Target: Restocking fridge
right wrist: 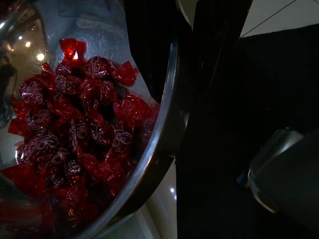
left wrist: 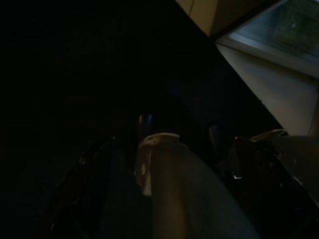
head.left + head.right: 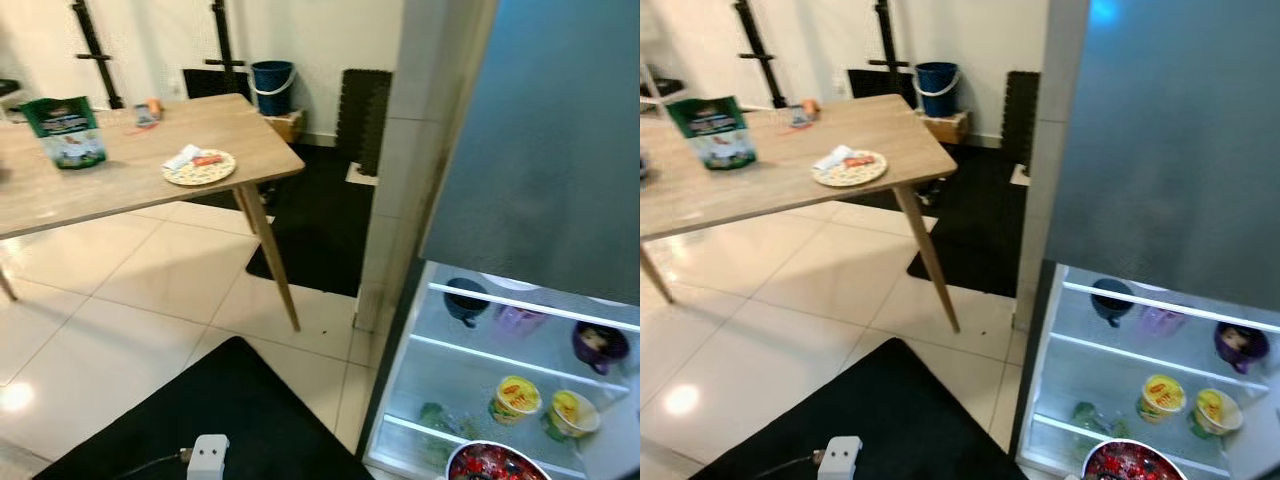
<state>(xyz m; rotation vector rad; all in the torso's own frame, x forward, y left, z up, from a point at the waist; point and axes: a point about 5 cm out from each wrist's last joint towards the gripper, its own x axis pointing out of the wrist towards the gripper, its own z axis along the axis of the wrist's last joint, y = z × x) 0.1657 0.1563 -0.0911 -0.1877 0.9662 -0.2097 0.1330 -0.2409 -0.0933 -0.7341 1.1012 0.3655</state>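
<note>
A steel bowl of red wrapped candies [image 3: 495, 462] is at the bottom edge, in front of the open fridge compartment [image 3: 450, 400]. In the right wrist view my right gripper [image 1: 184, 55] is shut on the bowl's rim [image 1: 167, 104], one black finger inside and one outside. The candies [image 1: 75, 134] fill the bowl. On the lit fridge shelves stand two yellow cups [image 3: 516, 398], a dark blue mug [image 3: 465, 298], a lilac cup [image 3: 518, 320] and a purple cup [image 3: 600, 345]. My left gripper [image 2: 172, 169] hangs idle in the dark over the black mat, fingers apart.
The grey upper fridge door [image 3: 540, 150] rises on the right. A wooden table [image 3: 120, 185] at the left holds a plate [image 3: 199, 167] and a green bag [image 3: 62, 130]. A black mat [image 3: 220, 400] with a white device [image 3: 207, 455] lies near my feet. A blue bucket [image 3: 271, 85] stands by the wall.
</note>
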